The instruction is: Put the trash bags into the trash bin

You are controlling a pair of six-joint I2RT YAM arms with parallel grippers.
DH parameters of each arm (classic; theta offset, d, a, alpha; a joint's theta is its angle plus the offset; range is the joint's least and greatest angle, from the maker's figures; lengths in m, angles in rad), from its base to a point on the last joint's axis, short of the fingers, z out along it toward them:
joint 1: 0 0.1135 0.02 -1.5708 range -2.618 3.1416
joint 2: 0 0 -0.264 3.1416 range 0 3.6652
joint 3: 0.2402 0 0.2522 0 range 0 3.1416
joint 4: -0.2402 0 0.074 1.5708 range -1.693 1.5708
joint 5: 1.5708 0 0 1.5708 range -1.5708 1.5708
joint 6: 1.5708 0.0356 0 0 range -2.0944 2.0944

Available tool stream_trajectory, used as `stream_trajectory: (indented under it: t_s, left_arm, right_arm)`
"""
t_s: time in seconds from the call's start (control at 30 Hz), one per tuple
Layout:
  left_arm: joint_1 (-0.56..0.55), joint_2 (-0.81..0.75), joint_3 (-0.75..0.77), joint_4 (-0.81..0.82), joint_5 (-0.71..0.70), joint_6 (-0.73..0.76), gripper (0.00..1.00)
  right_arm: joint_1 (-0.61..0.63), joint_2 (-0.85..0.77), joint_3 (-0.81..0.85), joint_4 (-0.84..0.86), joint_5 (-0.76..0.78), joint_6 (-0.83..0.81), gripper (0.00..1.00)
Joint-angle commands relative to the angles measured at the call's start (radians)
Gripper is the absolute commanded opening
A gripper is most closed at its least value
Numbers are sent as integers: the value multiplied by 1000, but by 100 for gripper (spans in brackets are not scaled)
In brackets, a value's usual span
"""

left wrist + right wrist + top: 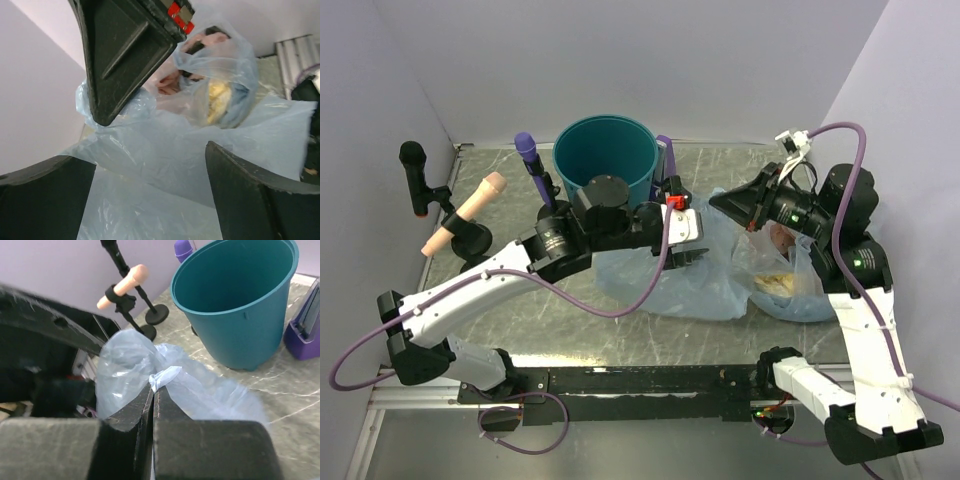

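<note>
Marbled grey tabletop (pixel 570 330) with the pale-blue trash bag (pixel 650 285) spread mid-frame below the teal trash bin (pixel 610 150); right gripper (pixel 153 387) pinches a fold, left gripper (pixel 150 170) gapes above it and should probably grab a far edge

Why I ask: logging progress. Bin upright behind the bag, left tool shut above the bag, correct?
No: the left tool is open, as the left wrist view shows. The bin stands upright behind the bag.

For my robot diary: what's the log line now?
left gripper open | right gripper shut on trash bag | bag not in trash bin
</note>
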Motion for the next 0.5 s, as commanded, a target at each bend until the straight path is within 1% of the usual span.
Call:
stream_trajectory:
  t_s: [0.0,0.07,0.2,0.3,0.47]
  left_arm:
    - [-11,3,-42,190,-127,-30,92]
    - [-13,20,-61,247,-205,-36,93]
    - [-13,49,-84,341,-277,-23,96]
    - [-11,71,-76,376,-278,-46,96]
    - [-13,97,-42,379,-181,-126,94]
  right_arm:
    - [-27,0,38,87,-46,142,0]
    - [-33,-1,28,92,-65,162,0]
    - [-35,-8,8,103,-106,189,0]
    - [-36,-8,5,98,-102,202,0]
    - [-56,9,5,132,-92,246,0]
